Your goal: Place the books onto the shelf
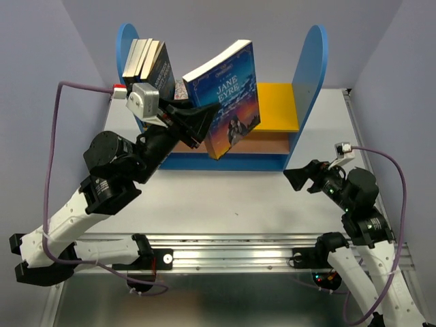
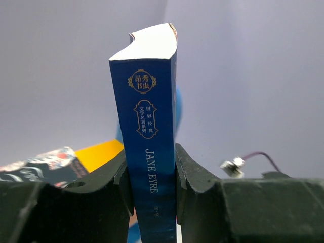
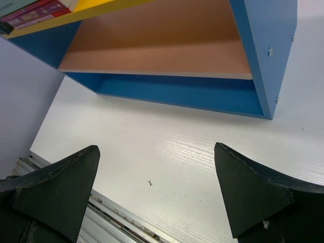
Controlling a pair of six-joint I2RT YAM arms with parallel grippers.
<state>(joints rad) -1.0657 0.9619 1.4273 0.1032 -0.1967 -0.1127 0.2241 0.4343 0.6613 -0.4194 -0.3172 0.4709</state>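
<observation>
While the left gripper (image 1: 196, 129) is closed on the lower part of Jane Eyre (image 1: 228, 95), with one finger on each cover and the spine turned to its wrist camera, the book is held up in front of the shelf (image 1: 238, 162). Whether its low corner touches the shelf cannot be told. Its long axis goes from the gripper upward and leans to the left, so the book is tilted, not upright. Just to its left the other books (image 1: 145, 63) stand on the yellow board (image 1: 276, 105) against the left panel (image 1: 125, 41), leaning a little. To its right the yellow surface shows up to the right panel (image 1: 311, 61). The place for it therefore lies behind the held book, on the far side from the arms. The coming move probably asks to bring the book upright and push it away, beside the standing ones. The left arm is the nearer one, because it carries the book at the shelf. The right gripper (image 1: 300, 178) is spread wide and holds nothing. It hovers over the table (image 1: 225, 201) near the right lower corner of the shelf, well apart from the book.
</observation>
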